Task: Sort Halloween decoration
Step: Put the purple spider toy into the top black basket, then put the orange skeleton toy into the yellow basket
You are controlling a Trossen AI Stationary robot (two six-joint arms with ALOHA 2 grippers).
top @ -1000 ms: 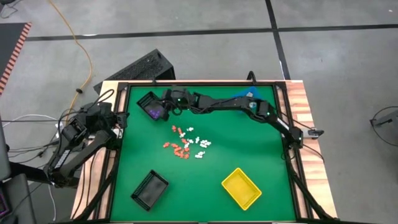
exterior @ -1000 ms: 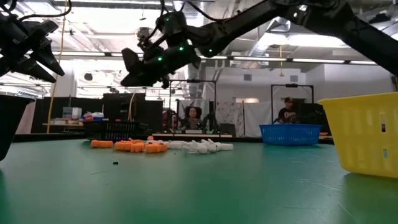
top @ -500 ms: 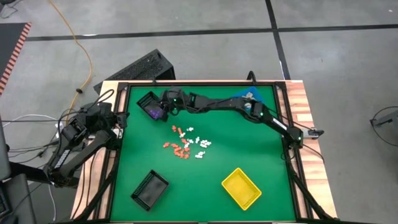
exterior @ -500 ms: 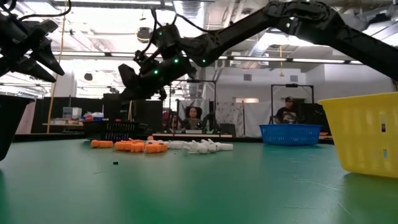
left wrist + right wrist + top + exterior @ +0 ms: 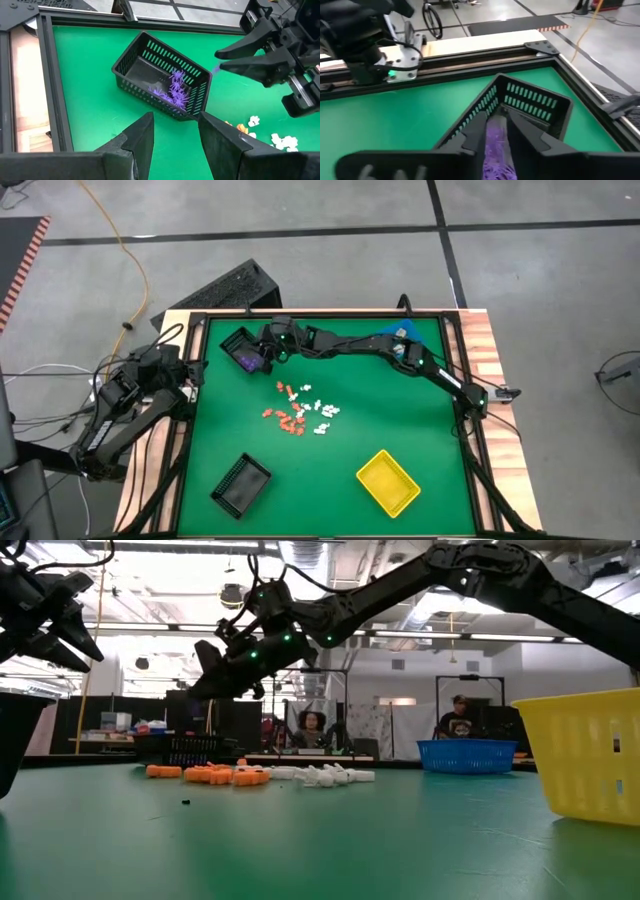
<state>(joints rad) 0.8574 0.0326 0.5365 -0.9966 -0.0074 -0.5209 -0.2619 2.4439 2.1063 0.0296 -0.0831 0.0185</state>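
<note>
The Halloween decoration pieces lie in a loose pile of orange and white (image 5: 298, 410) mid-table, seen low (image 5: 250, 775). Several purple ones (image 5: 172, 90) rest on the floor of a black bin (image 5: 238, 348) at the far left. My right gripper (image 5: 264, 352) hangs over that bin's right corner (image 5: 535, 102), opening around a purple piece. My left gripper (image 5: 175, 135) waits open beyond the table's left edge (image 5: 185, 375), raised (image 5: 50, 625). My right gripper has a small purple decoration piece (image 5: 215, 70) between its two fingertips (image 5: 222, 52). The fingers slant down from the table's right toward the black bin. The piece is lifted clear, above the bin's rim; in the right wrist view it shows as purple (image 5: 495, 137) between the fingers.
A second black bin (image 5: 241, 483) stands near left, a yellow bin (image 5: 388, 482) near right, a blue bin (image 5: 470, 755) far right, partly under my right arm. Black rails (image 5: 190, 430) frame the green mat. People (image 5: 312, 730) sit in the room beyond.
My right gripper has edged a little toward the table's far left, over the black bin with the purple pieces, and is opening. The pile has not moved.
</note>
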